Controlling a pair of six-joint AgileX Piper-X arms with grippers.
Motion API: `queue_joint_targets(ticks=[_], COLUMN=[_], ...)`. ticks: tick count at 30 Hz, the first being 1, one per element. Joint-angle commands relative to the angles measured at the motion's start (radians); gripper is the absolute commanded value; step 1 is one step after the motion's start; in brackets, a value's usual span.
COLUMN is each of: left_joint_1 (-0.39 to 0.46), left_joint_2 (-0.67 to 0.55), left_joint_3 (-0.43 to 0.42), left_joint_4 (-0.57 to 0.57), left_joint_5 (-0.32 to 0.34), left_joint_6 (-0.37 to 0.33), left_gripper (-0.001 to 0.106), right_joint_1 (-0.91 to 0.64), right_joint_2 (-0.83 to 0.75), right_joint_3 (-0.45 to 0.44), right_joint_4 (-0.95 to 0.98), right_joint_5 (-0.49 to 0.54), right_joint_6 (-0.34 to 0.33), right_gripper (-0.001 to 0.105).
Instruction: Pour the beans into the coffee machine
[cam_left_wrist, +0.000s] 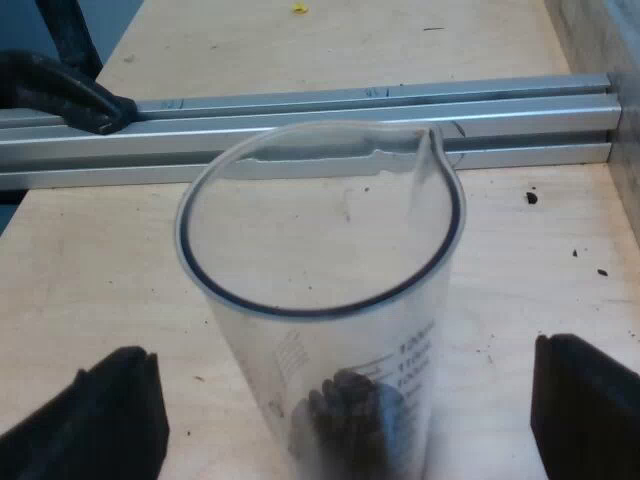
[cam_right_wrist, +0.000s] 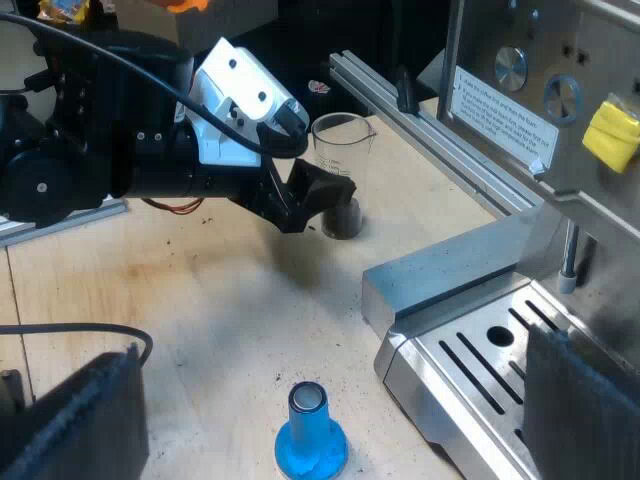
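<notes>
The measuring glass (cam_left_wrist: 330, 300) stands upright on the wooden bench (cam_left_wrist: 520, 260), dark beans (cam_left_wrist: 350, 410) at its bottom, between the spread fingers of my left end effector (cam_left_wrist: 345, 385), which is open and clear of its walls. My right end effector (cam_right_wrist: 328, 395) is open too, holding nothing, above the blue tamper (cam_right_wrist: 310, 445) standing beside the espresso machine (cam_right_wrist: 560, 120) and its drip tray (cam_right_wrist: 470, 360).
</notes>
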Motion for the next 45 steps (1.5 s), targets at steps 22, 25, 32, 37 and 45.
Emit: queue_joint_targets(ticks=[22, 25, 32, 37, 45], left_joint_1=[0.002, 0.002, 0.002, 0.002, 0.002], left_joint_2=[0.153, 0.153, 0.144, 0.06, -0.163], left_joint_3=[-0.129, -0.129, -0.129, -0.129, -0.178], left_joint_4=[-0.093, -0.093, -0.072, 0.063, 0.502], left_joint_5=[-0.016, -0.016, 0.002, 0.065, 0.078], left_joint_6=[0.021, 0.021, 0.021, 0.019, 0.019], left_gripper=[0.073, 0.057, 0.007, 0.0, 0.0], right_joint_1=[0.0, 0.0, 0.0, 0.0, 0.0], right_joint_2=[-0.004, -0.004, -0.004, -0.004, -0.004], right_joint_3=[-0.006, -0.006, -0.006, -0.006, -0.006], right_joint_4=[-0.016, -0.016, -0.014, -0.014, -0.022], right_joint_5=[0.0, 0.0, 0.0, 0.0, 0.0], right_joint_6=[-0.005, -0.005, -0.005, -0.005, -0.002], right_gripper=[0.078, 0.078, 0.078, 0.078, 0.078])
